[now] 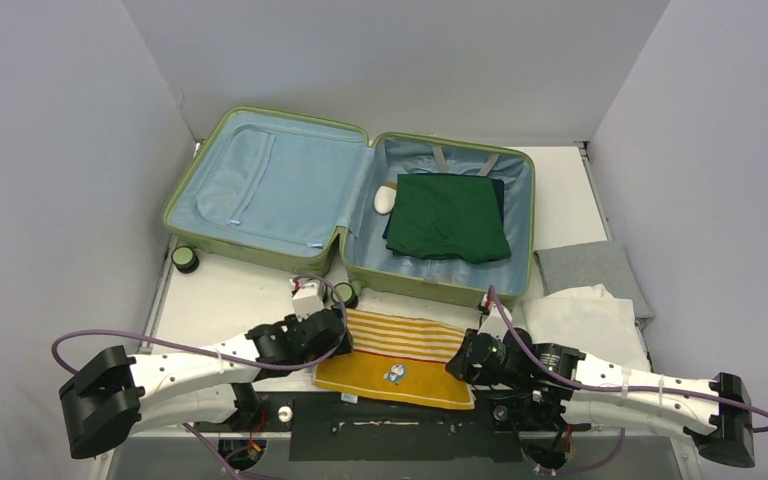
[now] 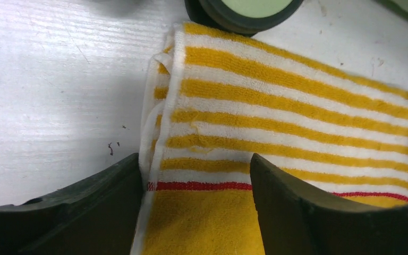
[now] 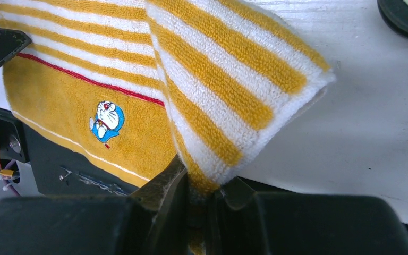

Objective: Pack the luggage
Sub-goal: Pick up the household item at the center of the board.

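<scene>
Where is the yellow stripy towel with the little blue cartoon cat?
In the top view, the yellow-and-white striped towel lies at the near edge of the white table, just in front of the open light-green suitcase, between the left gripper and right gripper.

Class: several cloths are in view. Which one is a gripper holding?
The yellow striped towel: the right gripper pinches its corner. The green cloth, the grey cloth and the white cloth lie untouched.

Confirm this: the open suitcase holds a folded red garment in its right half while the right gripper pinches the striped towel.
Not red: the top view shows the garment dark green. The suitcase, right gripper and towel are as stated.
</scene>
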Action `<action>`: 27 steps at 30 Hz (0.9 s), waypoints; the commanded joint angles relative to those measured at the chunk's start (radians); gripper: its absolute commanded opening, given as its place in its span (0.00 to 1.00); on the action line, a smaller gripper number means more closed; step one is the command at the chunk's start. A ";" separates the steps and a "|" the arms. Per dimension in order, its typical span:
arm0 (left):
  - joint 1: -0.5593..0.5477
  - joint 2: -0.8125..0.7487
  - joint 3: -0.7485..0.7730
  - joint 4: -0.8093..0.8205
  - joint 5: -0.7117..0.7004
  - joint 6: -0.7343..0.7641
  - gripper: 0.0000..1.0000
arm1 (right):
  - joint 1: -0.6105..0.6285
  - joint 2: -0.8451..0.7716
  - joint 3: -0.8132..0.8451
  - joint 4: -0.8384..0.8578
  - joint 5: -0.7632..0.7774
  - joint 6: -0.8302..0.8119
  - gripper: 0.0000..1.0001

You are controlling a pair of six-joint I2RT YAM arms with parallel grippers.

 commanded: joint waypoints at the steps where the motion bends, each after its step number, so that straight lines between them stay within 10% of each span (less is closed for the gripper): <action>1: 0.001 -0.016 -0.087 0.011 0.110 -0.043 0.60 | -0.002 0.005 0.014 0.038 0.004 0.010 0.00; 9: 0.000 -0.121 -0.086 -0.035 0.108 -0.017 0.01 | 0.000 0.027 0.012 0.064 -0.003 0.014 0.00; 27: -0.006 -0.254 0.428 -0.376 0.000 0.161 0.00 | 0.006 0.114 0.477 -0.111 0.141 -0.179 0.00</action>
